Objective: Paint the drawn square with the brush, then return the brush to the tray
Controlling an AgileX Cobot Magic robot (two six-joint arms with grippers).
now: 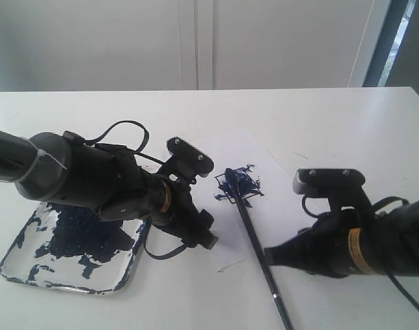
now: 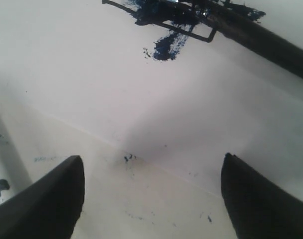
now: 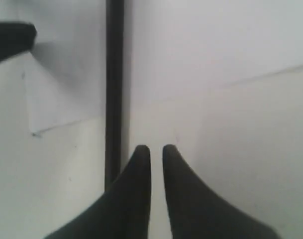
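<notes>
Right fingers nearly shut beside the brush, left fingers spread wide over the paper.

The right fingers [image 3: 139,169] are drawn almost together, with only a thin empty slit between them. The brush [image 3: 114,74] runs just beside one of them, outside the slit, and I cannot tell whether they touch. The left fingers [image 2: 51,199] stand far apart with nothing between them, low over the white paper [image 1: 226,227]. The dark tip of the brush lies on the drawn square [image 1: 238,185], which is daubed with blue strokes that spill past its outline. On the left of the desk [image 1: 333,117], the tray [image 1: 30,265] sits blotched with dark blue paint, partly under the left arm.
</notes>
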